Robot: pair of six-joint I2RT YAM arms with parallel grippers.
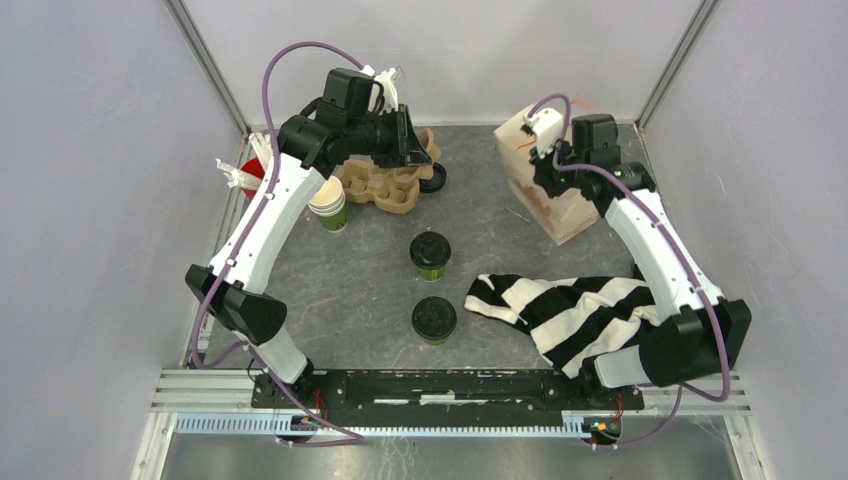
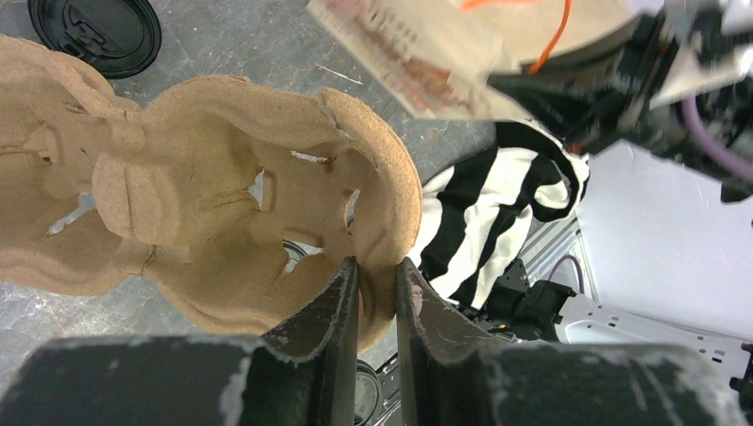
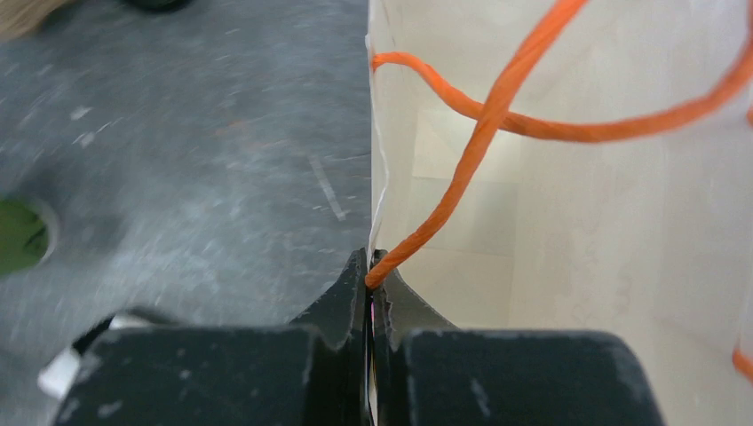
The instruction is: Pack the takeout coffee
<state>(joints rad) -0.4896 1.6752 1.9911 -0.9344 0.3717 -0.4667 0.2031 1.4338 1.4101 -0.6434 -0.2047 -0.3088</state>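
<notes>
Far green paper cup with black lid (image 1: 430, 252) and near green paper cup with black lid (image 1: 434, 320) stand upright mid-table, apart, neither packed yet. My left gripper (image 2: 377, 273) pinches rim of brown moulded-pulp cup carrier (image 2: 178, 195), jaws nearly together around wall. My right gripper (image 3: 371, 271) is clamped tight on edge of cream paper bag (image 3: 577, 222), beside orange cord handle (image 3: 479, 133). My judgement: pull bag mouth wide, hold carrier level, move slowly; thin rim could tear.
</notes>
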